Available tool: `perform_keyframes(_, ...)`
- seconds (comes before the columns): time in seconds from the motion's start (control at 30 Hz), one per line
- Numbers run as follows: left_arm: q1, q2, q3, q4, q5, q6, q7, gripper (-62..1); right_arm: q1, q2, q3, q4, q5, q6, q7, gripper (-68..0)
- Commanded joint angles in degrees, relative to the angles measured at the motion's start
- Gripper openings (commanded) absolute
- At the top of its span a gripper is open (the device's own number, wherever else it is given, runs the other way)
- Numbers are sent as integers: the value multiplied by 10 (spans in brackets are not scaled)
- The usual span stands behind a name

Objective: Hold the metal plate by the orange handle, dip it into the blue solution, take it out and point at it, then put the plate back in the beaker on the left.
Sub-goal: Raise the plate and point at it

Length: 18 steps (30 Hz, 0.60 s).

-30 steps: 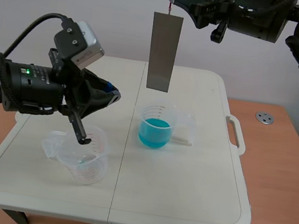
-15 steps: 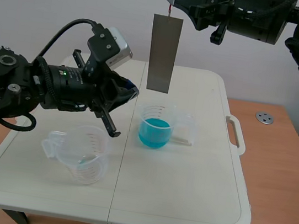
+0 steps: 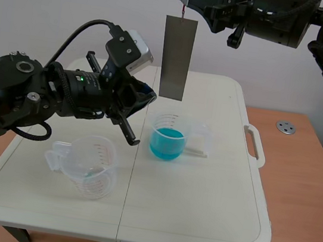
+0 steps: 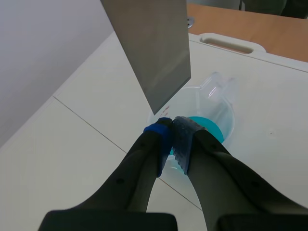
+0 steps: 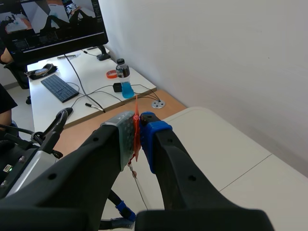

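A grey metal plate (image 3: 176, 57) hangs upright high above the beaker of blue solution (image 3: 168, 137). My right gripper (image 3: 193, 5) is shut on its thin orange handle (image 3: 182, 7), seen pinched between the pads in the right wrist view (image 5: 136, 126). My left gripper (image 3: 150, 97) is shut on nothing, its tip close to the plate's lower left corner. In the left wrist view the shut left gripper (image 4: 172, 126) points just below the plate (image 4: 151, 48), with the blue beaker (image 4: 211, 126) beyond. An empty clear beaker (image 3: 89, 165) stands front left.
The white folding table (image 3: 197, 210) has a carry handle (image 3: 253, 143) on its right edge. A metal disc (image 3: 286, 127) lies on the wooden surface beyond. A desk with monitor (image 5: 53, 24), keyboard (image 5: 60, 87) and bottle (image 5: 124, 79) appears in the right wrist view.
My left arm has moved from over the empty beaker to the right, bringing its shut tip near the plate's lower edge. The right arm and plate have stayed put.
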Motion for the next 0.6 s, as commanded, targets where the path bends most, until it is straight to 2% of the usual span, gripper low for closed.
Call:
perform_keyframes(0.0, -8, 0, -4, 6, -4, 3, -8, -594, 10, 3, 5, 9, 10, 7, 10, -662)
perform_keyframes(0.57, -8, -7, -5, 6, -5, 5, -5, -594, 10, 3, 5, 9, 10, 7, 10, -662)
